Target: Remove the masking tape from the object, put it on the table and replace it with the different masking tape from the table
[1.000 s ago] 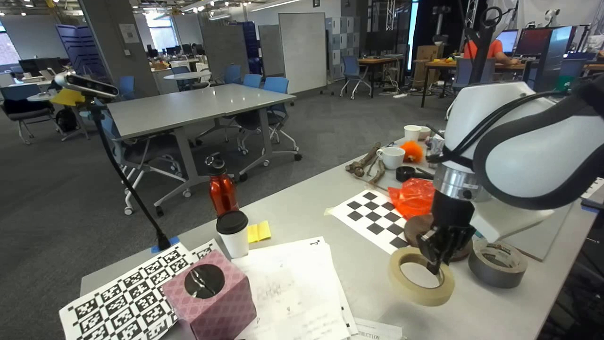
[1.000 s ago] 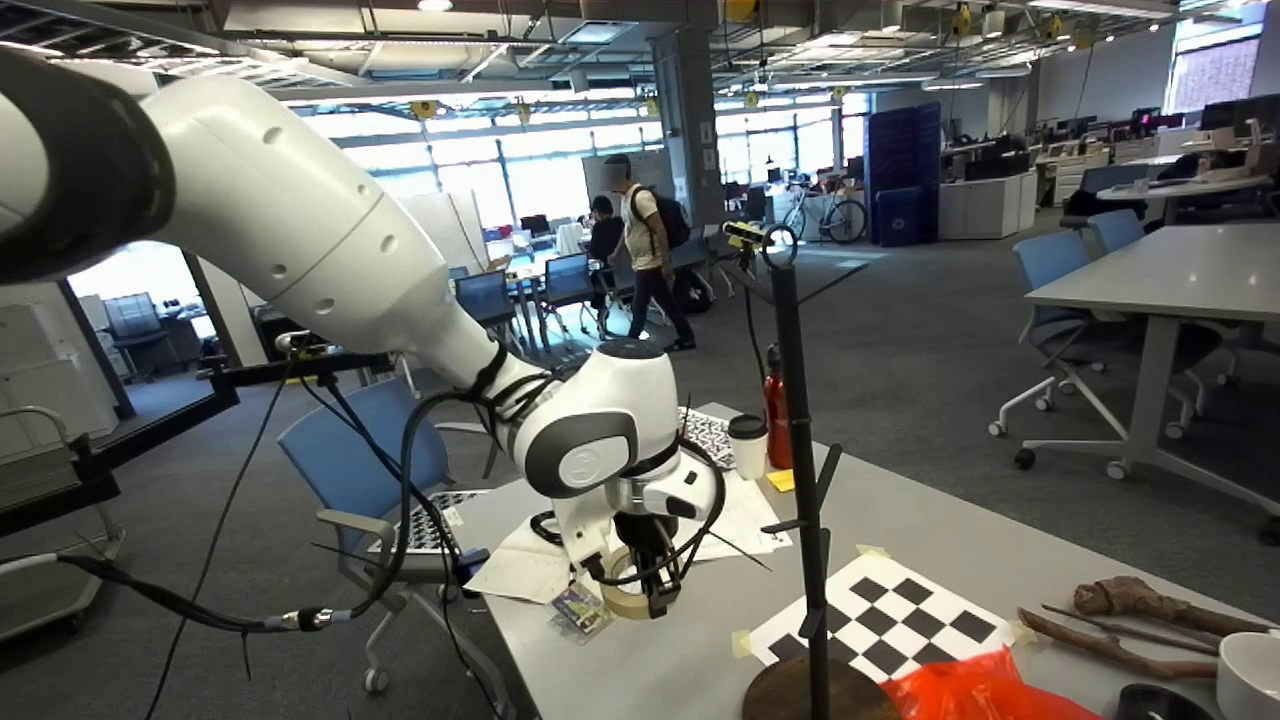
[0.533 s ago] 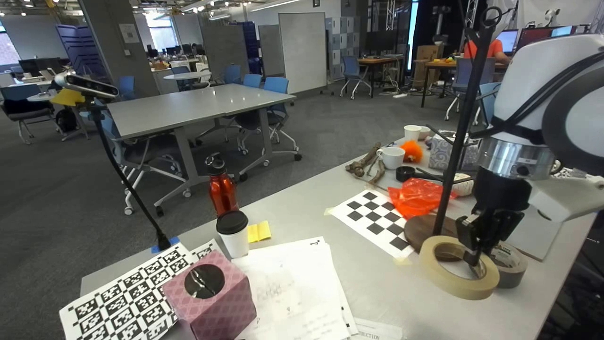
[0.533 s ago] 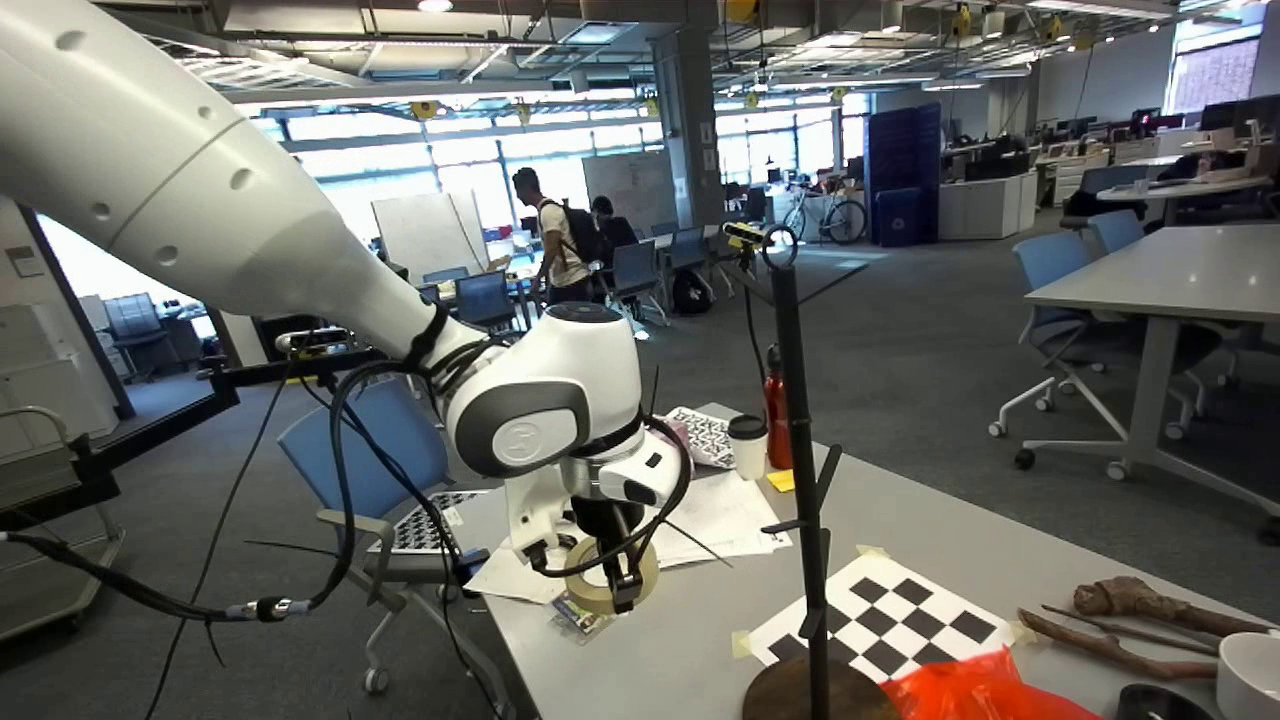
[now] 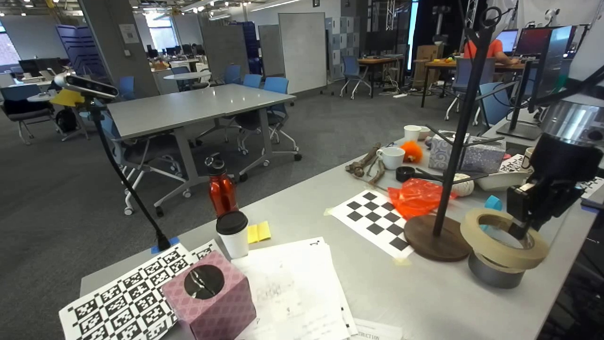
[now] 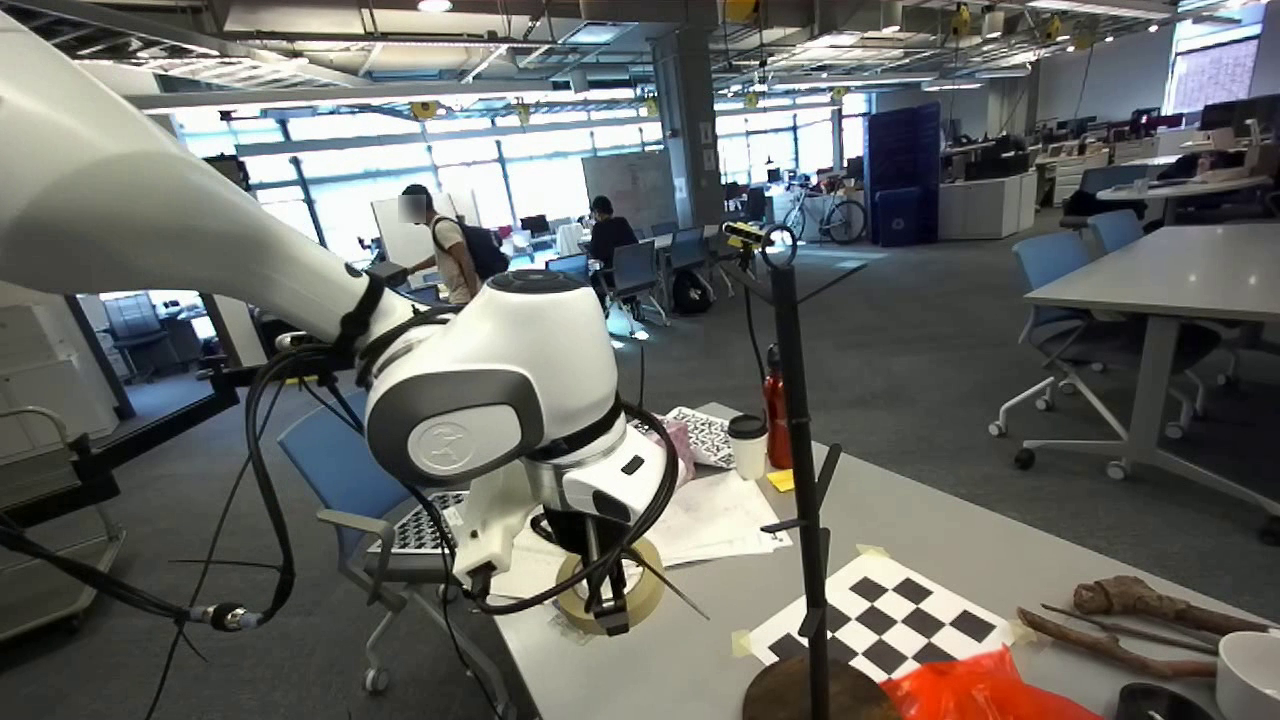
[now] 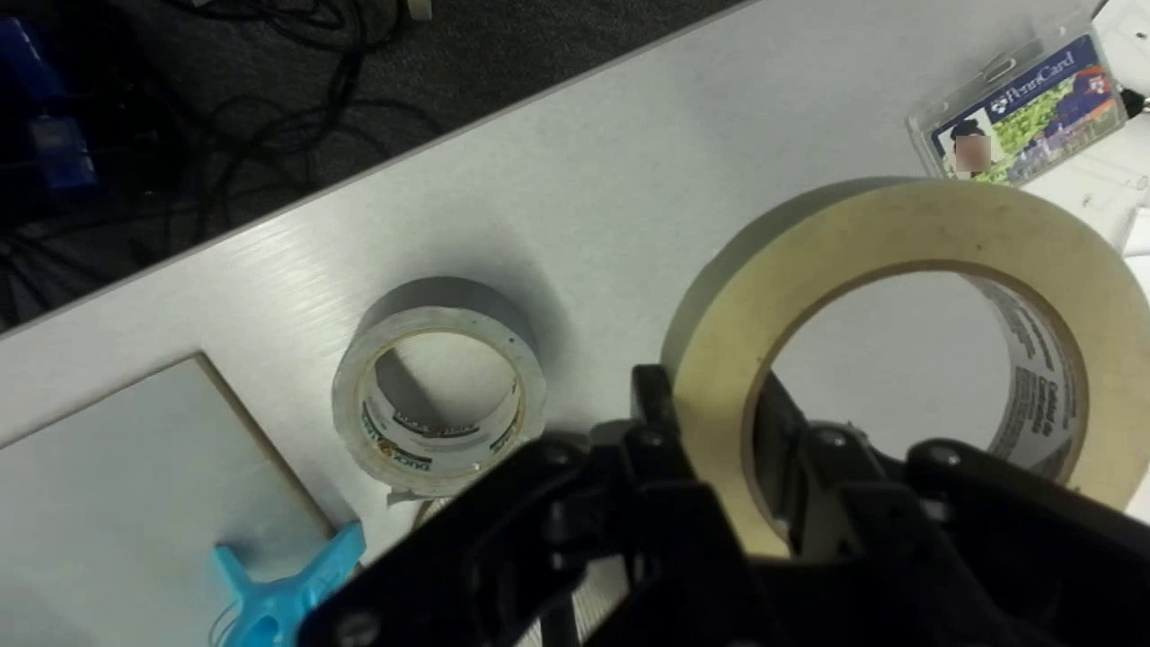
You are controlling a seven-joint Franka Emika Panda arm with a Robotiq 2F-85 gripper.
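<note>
Beige masking-tape ring [image 7: 925,225] held above light-grey table [image 7: 620,189], wall clamped by your black gripper [image 7: 714,404], one finger inside hole. Silver-grey duct-tape roll [image 7: 431,449] on table, left of gripper in wrist view; if you lower, likely keep right.

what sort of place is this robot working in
Probably a shared research lab or office: a black-and-white checkerboard paper sheet, a tall white rectangular board and blue-backed office chairs.
</note>
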